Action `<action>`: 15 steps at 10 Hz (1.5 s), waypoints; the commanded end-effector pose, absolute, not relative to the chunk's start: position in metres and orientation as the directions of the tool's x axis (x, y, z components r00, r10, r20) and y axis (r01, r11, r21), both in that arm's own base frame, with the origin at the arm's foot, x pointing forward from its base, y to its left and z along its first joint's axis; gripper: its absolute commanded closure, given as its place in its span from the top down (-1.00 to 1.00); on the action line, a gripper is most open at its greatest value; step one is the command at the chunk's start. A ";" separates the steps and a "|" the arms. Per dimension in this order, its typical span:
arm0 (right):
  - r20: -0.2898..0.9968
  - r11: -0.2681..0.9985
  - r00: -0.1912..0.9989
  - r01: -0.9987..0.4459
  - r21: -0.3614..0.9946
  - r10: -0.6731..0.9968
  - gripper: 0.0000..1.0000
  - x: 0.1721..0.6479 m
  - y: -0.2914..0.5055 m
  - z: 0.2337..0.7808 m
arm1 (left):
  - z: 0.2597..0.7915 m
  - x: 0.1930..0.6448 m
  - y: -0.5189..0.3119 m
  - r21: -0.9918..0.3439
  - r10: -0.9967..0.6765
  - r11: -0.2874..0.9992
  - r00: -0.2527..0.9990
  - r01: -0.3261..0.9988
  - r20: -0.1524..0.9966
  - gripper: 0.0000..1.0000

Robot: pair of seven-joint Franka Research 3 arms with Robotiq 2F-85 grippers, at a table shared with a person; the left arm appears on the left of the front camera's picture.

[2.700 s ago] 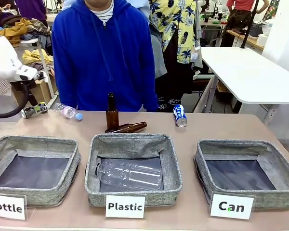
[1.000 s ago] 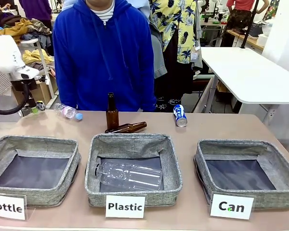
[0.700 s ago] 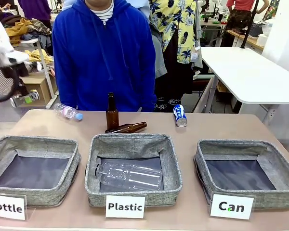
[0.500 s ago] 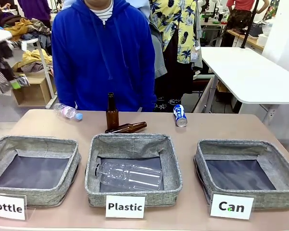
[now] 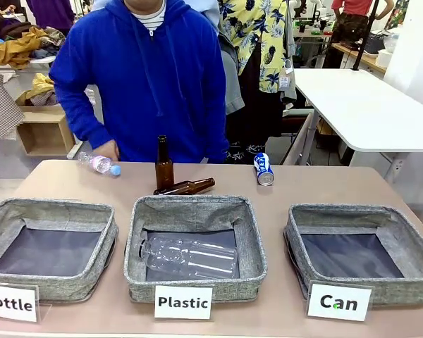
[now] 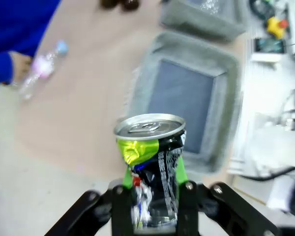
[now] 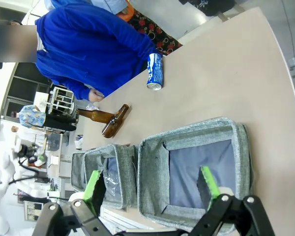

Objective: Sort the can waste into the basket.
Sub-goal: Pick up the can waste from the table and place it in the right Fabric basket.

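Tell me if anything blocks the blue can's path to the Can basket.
Nothing visible does. Bare tabletop lies between the blue can and the Can basket. The brown bottles sit off to the side, behind the Plastic basket.

The counter (image 5: 317,190) is smooth, matt beige. The basket (image 5: 359,209) is coarse grey woven cloth with a smoother dark lining; its card (image 5: 338,301) is white paper. The blue can (image 5: 264,170) is glossy metal; the dented can (image 6: 155,152) has a bright metal lid and crumpled shiny sides. The brown bottles (image 5: 164,169) are glossy glass, the clear bottle (image 5: 190,257) plastic.
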State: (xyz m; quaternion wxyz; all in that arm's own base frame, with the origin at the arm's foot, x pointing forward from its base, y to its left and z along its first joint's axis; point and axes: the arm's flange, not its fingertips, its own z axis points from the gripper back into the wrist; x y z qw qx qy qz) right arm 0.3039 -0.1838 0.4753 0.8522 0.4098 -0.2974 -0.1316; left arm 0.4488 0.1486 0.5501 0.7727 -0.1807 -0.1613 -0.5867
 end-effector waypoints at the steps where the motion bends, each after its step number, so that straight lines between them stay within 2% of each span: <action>1: 0.423 0.624 0.779 -0.051 0.780 -0.464 1.00 0.306 -0.185 0.475 | 0.506 0.379 0.128 -0.023 -0.840 0.154 0.144 0.988 0.524 -1.00; 3: 0.423 0.624 0.779 -0.051 0.780 -0.464 1.00 0.306 -0.185 0.475 | 0.491 0.355 0.133 0.035 -0.823 0.084 0.049 0.996 0.566 -1.00; 4: 0.423 0.624 0.779 -0.051 0.780 -0.464 1.00 0.306 -0.185 0.475 | 0.498 0.364 0.142 0.028 -0.795 0.128 0.085 0.991 0.601 -1.00; 5: 0.423 0.624 0.779 -0.051 0.780 -0.464 1.00 0.306 -0.185 0.475 | 0.495 0.356 0.129 -0.017 -0.822 0.113 0.103 0.993 0.559 -1.00; 8: 0.423 0.624 0.779 -0.051 0.780 -0.464 1.00 0.306 -0.185 0.475 | 0.495 0.356 0.129 -0.017 -0.822 0.113 0.103 0.993 0.559 -1.00; 9: 0.423 0.624 0.779 -0.051 0.780 -0.464 1.00 0.306 -0.185 0.475 | 0.491 0.353 0.128 -0.001 -0.814 0.106 0.088 0.994 0.574 -0.31; 11: 0.423 0.624 0.779 -0.051 0.780 -0.464 1.00 0.306 -0.185 0.475 | 0.494 0.336 0.088 0.041 -0.771 0.016 -0.014 0.999 0.637 -0.31; 13: 0.423 0.624 0.779 -0.051 0.780 -0.464 1.00 0.306 -0.185 0.475 | 0.510 0.298 0.037 0.102 -0.778 -0.006 -0.068 0.995 0.624 -0.31; 14: 0.423 0.624 0.779 -0.051 0.780 -0.464 1.00 0.306 -0.185 0.475 | 0.511 0.296 0.012 0.124 -0.783 -0.038 -0.106 0.992 0.613 -0.31; 15: 0.423 0.624 0.779 -0.051 0.780 -0.464 1.00 0.306 -0.185 0.475 | 0.508 0.309 -0.011 0.130 -0.802 0.011 -0.069 0.991 0.593 -0.31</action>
